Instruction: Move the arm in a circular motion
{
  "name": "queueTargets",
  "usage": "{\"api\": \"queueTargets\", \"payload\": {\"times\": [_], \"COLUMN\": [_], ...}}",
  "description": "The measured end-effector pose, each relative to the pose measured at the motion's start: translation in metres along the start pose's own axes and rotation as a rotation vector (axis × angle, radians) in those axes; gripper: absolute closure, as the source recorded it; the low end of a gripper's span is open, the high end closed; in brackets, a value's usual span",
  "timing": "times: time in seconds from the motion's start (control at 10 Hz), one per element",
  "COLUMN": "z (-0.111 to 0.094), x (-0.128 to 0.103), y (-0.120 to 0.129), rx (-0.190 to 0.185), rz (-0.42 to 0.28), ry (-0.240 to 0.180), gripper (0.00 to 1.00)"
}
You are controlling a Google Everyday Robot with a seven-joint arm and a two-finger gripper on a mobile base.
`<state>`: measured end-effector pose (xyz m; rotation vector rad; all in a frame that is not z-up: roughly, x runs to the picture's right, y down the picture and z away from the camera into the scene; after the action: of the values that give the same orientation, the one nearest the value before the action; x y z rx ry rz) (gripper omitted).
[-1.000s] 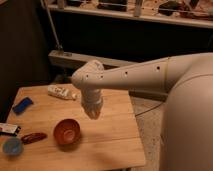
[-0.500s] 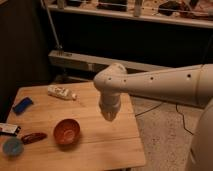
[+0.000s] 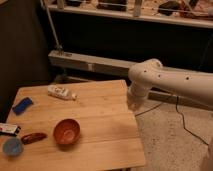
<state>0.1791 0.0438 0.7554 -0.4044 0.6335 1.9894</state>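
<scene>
Smooth tubular arm (image 3: pixel 172 80) holds tapered gripper (image 3: pixel 132 103) closed beside wooden table (image 3: pixel 107 135).

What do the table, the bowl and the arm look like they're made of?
Table: pale matte wood, plank lines show. Bowl: orange-brown, maybe ceramic or plastic. Arm: smooth cream shell, probably plastic; its gripper hangs by the table's right edge.

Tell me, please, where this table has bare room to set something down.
Bare: the right half of the table, from the orange bowl to the right edge, though the end effector hangs at that edge; also the strip between white tube and bowl. Crowded: the front left corner.
</scene>
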Motion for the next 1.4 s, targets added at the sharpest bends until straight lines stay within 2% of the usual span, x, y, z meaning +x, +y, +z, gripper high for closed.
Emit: {"api": "queueTargets", "payload": {"times": [0.1,0.3,0.4,0.5,0.6,0.7,0.8,0.9,1.0,1.1,1.2,1.4], "z": [-0.006,-0.025,-0.030,-0.035,-0.038,-0.039,-0.039,-0.038,-0.036,-0.035,-0.036,-0.040], "x": [-0.023,-0.079,-0.092,-0.105,-0.113,-0.113,-0.105,-0.094,-0.074,-0.058,-0.034,0.015], "y": [0.010,0.060,0.084,0.121,0.167,0.197,0.243,0.278,0.318,0.343,0.377,0.421], "rx": [0.011,0.059,0.080,0.095,0.101,0.095,0.076,0.037,-0.030,-0.072,-0.122,-0.158], "rz": [-0.018,-0.103,-0.142,-0.196,-0.265,-0.316,-0.402,-0.472,-0.560,-0.622,-0.720,-0.905], "ry": [-0.011,-0.030,-0.029,-0.031,-0.036,-0.039,-0.039,-0.030,-0.009,0.007,0.019,0.035], "gripper": [0.91,0.91,0.91,0.91,0.91,0.91,0.91,0.91,0.91,0.91,0.91,0.91]}}
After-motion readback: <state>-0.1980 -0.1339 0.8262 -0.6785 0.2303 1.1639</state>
